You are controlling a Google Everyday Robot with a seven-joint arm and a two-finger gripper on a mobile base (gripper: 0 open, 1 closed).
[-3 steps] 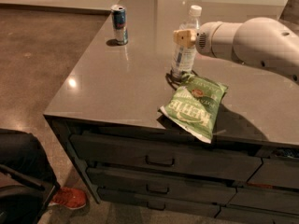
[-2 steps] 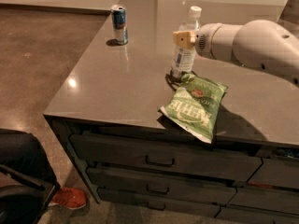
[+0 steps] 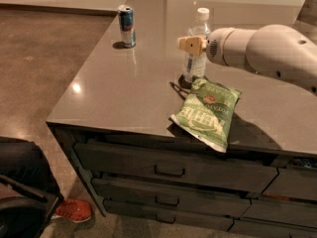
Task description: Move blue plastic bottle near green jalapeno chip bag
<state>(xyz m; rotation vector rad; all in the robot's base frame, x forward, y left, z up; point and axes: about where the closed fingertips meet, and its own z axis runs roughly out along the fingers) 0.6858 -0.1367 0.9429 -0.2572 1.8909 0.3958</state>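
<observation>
The blue plastic bottle [image 3: 196, 67] stands upright on the grey bench [image 3: 124, 98], toward the back right of the top, with its white cap uppermost. Its base sits just behind the upper edge of the green jalapeno chip bag [image 3: 208, 113], so close that the 2 look to be touching or nearly so. The bag lies flat with its lower white seal overhanging the front edge of the bench a little, above the drawers [image 3: 168, 170].

The end effector [image 3: 193, 44] reaches in from the right at the end of the pale, rounded arm [image 3: 267, 51]. Its tan tip sits at the bottle's upper body, below the cap and level with the top of the label. That height suits a tall, light bottle: a hold above the middle keeps it from swinging or tipping, and coming in from the side leaves the cap clear. Whether the end effector is clamped on the bottle or loose around it, I cannot tell.

1 blue-and-silver drink can [image 3: 127, 26] stands well apart at the back left of the bench and plays no part here. A red shoe [image 3: 74, 210] shows on the floor at lower left.

Judged from how things lie, the bottle is already beside the bag, so the task seems almost complete. What remains is probably a sideways retreat. The risk is that a narrow, top-heavy bottle gets nudged over, or that its base rests on the bag's crinkled edge and rocks.
</observation>
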